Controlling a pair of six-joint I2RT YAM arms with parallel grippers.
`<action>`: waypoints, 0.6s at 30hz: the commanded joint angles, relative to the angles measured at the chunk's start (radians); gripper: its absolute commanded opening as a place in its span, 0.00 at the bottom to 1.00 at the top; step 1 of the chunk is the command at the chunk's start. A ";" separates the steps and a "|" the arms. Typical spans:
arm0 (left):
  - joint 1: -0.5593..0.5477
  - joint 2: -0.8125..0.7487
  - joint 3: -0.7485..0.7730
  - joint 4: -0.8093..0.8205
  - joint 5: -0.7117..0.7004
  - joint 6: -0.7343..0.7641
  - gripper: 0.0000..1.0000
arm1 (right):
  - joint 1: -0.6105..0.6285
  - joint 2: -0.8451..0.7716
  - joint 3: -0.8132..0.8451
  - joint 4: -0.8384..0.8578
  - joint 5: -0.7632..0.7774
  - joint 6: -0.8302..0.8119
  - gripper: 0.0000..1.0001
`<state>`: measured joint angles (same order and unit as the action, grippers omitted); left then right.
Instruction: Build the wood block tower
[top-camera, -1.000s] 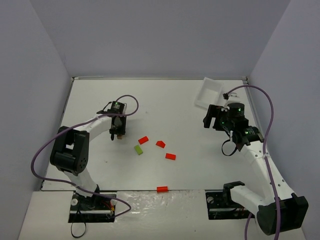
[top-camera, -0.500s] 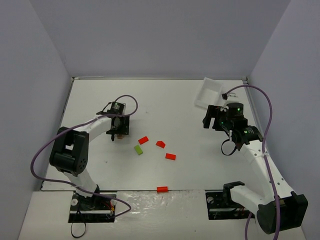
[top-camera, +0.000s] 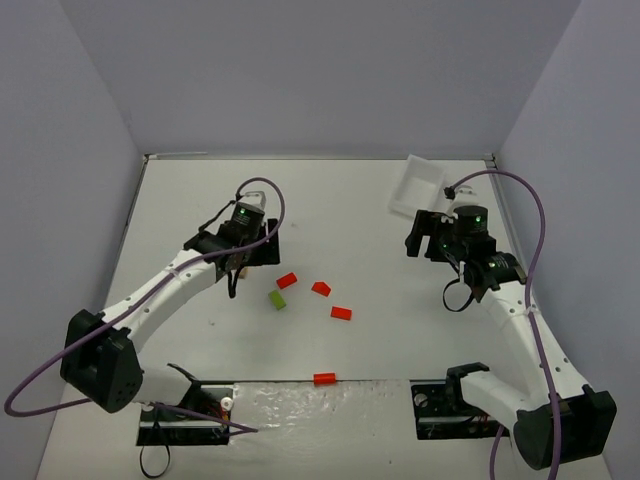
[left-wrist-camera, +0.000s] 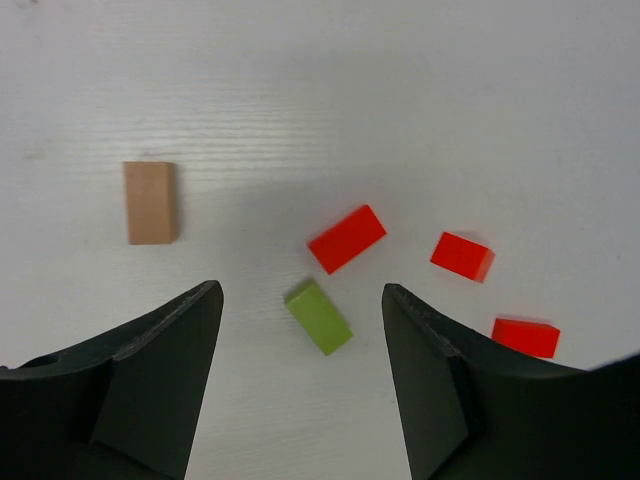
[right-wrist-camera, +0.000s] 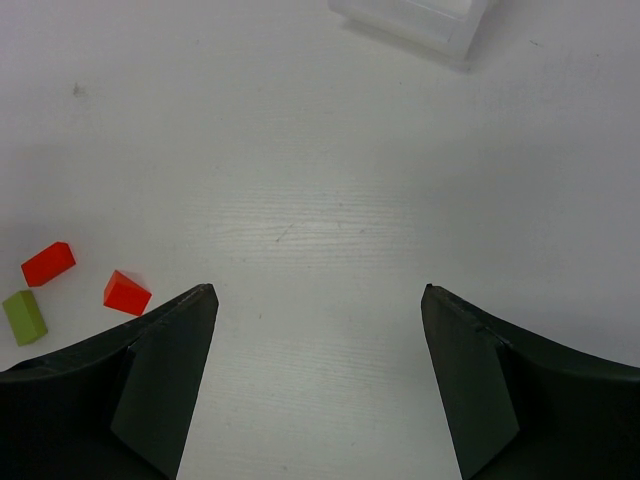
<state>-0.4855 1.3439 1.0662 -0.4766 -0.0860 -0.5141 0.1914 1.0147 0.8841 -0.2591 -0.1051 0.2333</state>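
Note:
No wood block tower stands in view; the blocks lie singly on the white table. A tan block lies flat at the left of the left wrist view. A lime green block and three red blocks lie to its right. My left gripper hangs open above them, holding nothing, with the green block showing between its fingers far below. My right gripper is open and empty over bare table at the right.
A white tray sits at the back right, just beyond the right gripper. Another red block lies at the table's near edge. Grey walls close the table on three sides.
The left gripper opened, leaving the tan block on the table, then rose and shifted right and away as the arm stretched out. The right arm stayed put.

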 joint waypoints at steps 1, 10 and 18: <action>-0.076 0.031 0.043 0.009 -0.005 -0.107 0.62 | 0.010 -0.023 0.018 0.034 -0.024 -0.007 0.80; -0.092 0.114 0.038 0.118 0.085 0.158 0.62 | 0.033 -0.027 0.007 0.031 -0.086 -0.020 0.81; -0.074 0.010 -0.041 0.139 0.083 0.102 0.62 | 0.143 0.109 0.026 -0.020 -0.172 -0.066 0.77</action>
<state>-0.5777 1.4546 1.0494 -0.3848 -0.0064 -0.4044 0.2657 1.0304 0.8844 -0.2607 -0.2167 0.2051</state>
